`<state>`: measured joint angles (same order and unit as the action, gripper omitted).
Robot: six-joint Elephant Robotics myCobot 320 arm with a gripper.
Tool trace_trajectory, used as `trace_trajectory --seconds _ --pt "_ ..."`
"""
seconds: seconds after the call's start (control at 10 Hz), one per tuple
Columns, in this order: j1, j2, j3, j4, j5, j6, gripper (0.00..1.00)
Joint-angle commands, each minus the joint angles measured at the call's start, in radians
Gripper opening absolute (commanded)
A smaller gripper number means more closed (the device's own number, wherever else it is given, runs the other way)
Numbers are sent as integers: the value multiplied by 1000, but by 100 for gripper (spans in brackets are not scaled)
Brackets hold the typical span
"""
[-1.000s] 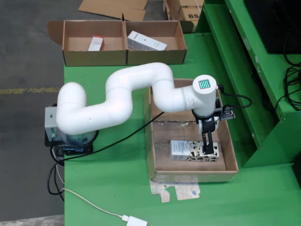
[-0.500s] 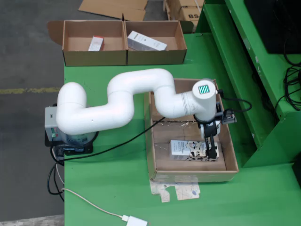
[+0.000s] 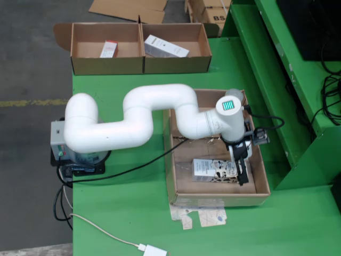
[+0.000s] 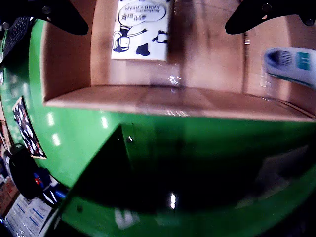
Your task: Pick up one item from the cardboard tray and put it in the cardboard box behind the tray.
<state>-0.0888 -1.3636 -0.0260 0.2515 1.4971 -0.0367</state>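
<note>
The arm reaches over the tray [image 3: 176, 154], which sits near the right edge of the green table [image 3: 128, 213] in the fixed view. The gripper [image 3: 242, 165] hangs just above a small printed carton [image 3: 213, 170] lying flat on the tray floor towards its near side. In the riding view both black fingers [image 4: 57, 15] stand wide apart with the carton between them, so the gripper is released and holds nothing. A second, bluish packet [image 4: 291, 64] shows blurred at that view's right. The divided box [image 3: 141, 48] at the far edge of the table already holds two cartons. By my reading the pick has not yet happened: closing, lifting, carrying and dropping all remain.
</note>
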Motion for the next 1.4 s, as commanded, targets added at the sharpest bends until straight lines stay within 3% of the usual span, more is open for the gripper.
trace_trajectory --seconds 0.0,0.1,0.4,0.5,0.7,0.8,1.1,1.3 --pt "4 5 26 90 -47 -4 100" --pt "3 -34 26 150 -103 -8 100" --pt "3 -53 26 169 -121 -13 100" --pt "16 -84 26 217 -202 -26 100" --pt "16 -84 26 217 -202 -26 100" --pt "35 -110 26 255 -311 -41 100" --pt "33 -115 26 251 -291 -41 100" --pt "47 -127 26 266 -374 -52 100"
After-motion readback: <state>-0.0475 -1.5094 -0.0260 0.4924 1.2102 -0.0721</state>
